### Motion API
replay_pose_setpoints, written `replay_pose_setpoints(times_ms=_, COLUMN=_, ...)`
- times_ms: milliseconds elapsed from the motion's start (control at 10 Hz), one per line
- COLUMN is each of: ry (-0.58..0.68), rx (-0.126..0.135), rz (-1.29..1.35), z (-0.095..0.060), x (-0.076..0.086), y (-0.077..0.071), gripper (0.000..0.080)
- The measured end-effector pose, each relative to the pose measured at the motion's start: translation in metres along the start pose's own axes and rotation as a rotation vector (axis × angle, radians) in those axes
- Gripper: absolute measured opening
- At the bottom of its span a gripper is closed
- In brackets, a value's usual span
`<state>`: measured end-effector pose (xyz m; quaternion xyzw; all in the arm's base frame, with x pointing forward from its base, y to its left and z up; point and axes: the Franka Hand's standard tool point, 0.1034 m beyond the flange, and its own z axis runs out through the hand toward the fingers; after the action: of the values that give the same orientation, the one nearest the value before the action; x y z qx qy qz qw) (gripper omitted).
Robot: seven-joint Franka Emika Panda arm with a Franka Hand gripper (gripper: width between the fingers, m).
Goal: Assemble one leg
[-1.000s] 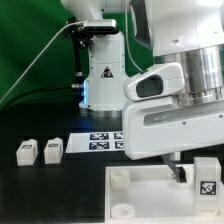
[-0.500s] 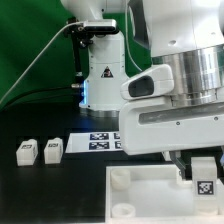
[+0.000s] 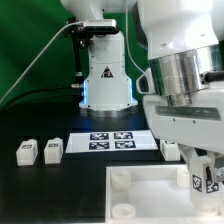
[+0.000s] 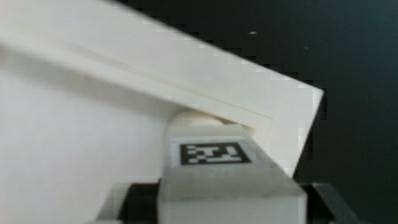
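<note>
My gripper (image 3: 203,181) is shut on a leg (image 3: 207,183), a small white block with a black-and-white tag, and holds it upright over the right part of the large white panel (image 3: 150,190). In the wrist view the leg (image 4: 215,160) sits between my two dark fingers (image 4: 143,203), with its far end at a round corner socket (image 4: 206,118) of the panel (image 4: 89,120). I cannot tell whether the leg touches the socket. Two more legs (image 3: 27,152) (image 3: 53,149) lie on the black table at the exterior view's left. Another one (image 3: 170,149) lies behind the panel.
The marker board (image 3: 110,141) lies flat behind the panel. The arm's white base (image 3: 105,75) stands at the back centre. Round sockets (image 3: 119,178) rise from the panel's left corners. A green backdrop and a cable are at the exterior view's left.
My arm has swung toward the exterior view's right, uncovering the marker board. The held leg has turned in place over the panel.
</note>
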<state>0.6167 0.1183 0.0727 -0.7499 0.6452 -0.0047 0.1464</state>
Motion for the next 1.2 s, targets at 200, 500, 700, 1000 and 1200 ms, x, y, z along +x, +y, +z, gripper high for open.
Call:
replay_pose_setpoints(times_ms=200, ry=-0.022, rx=-0.007, rz=0.245, z=0.002, x=-0.012, y=-0.007, gripper=0.0297)
replay_pose_setpoints(times_ms=500, ry=-0.031, rx=-0.034, rz=0.264, z=0.003, x=-0.013, y=-0.007, gripper=0.0297)
replay_pose_setpoints(times_ms=700, ry=-0.024, rx=-0.039, rz=0.022, z=0.006, x=-0.006, y=0.002, gripper=0.0542)
replay_pose_setpoints(times_ms=1000, ry=-0.017, rx=-0.087, rz=-0.438, z=0.007, x=0.009, y=0.01, gripper=0.0643)
replay_pose_setpoints(times_ms=1200, ry=-0.02, rx=-0.083, rz=-0.596, z=0.007, x=0.01, y=0.009, gripper=0.0648)
